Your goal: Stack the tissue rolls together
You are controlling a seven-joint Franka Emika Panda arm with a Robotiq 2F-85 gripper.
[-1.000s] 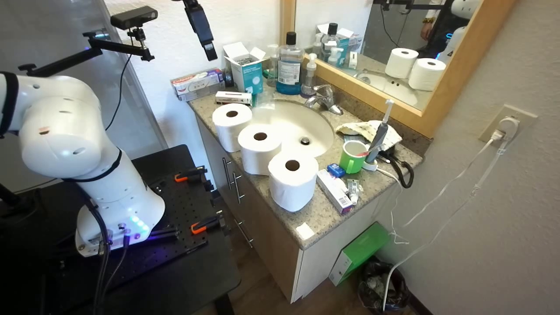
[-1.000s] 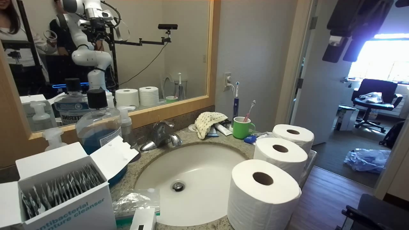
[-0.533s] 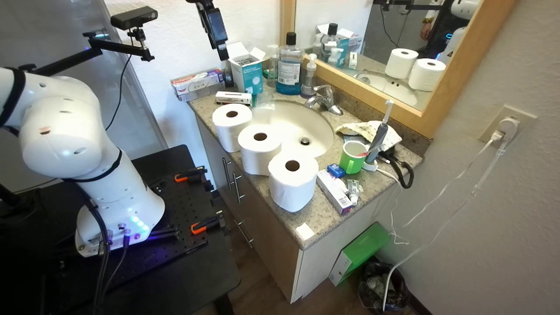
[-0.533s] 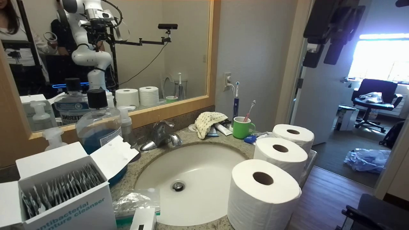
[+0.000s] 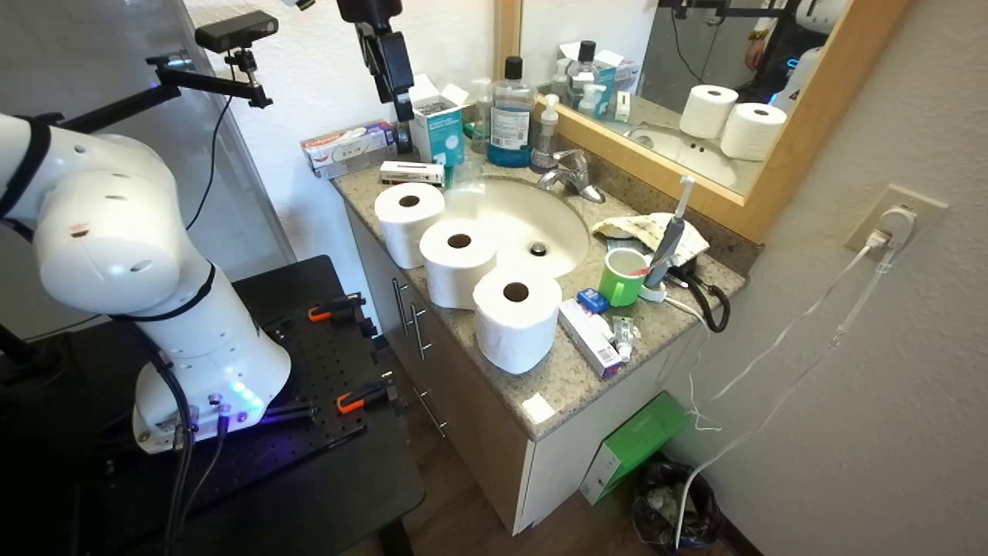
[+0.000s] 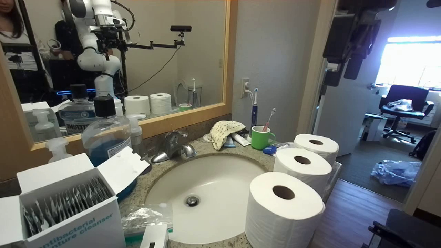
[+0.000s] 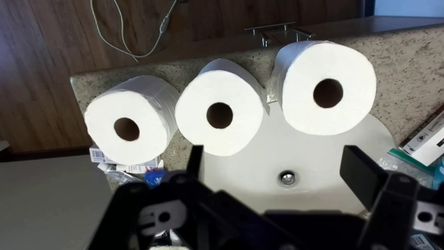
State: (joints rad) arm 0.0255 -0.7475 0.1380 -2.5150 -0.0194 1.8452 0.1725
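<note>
A bathroom: in an exterior view a sink (image 6: 220, 193) fills the lower middle, a mirror (image 6: 148, 70) the upper left; mouthwash (image 6: 105, 133) stands left, an electric toothbrush (image 6: 254, 113) right of centre, tissue rolls (image 6: 283, 221) lower right

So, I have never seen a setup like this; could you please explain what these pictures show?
The white machine is a robot arm, and the black gripper at its end works like a two-fingered hand. The exterior views look on from two different places outside the robot; the wrist view comes from a camera on the wrist, looking down past the fingers. Three white rolls stand upright in a row near the edge of the counter, beside the sink. Also there are a mug, a black-capped bottle and an open box, among other things. The mirror repeats some of these. The gripper is open and holds nothing; the rolls are not yet stacked.
</note>
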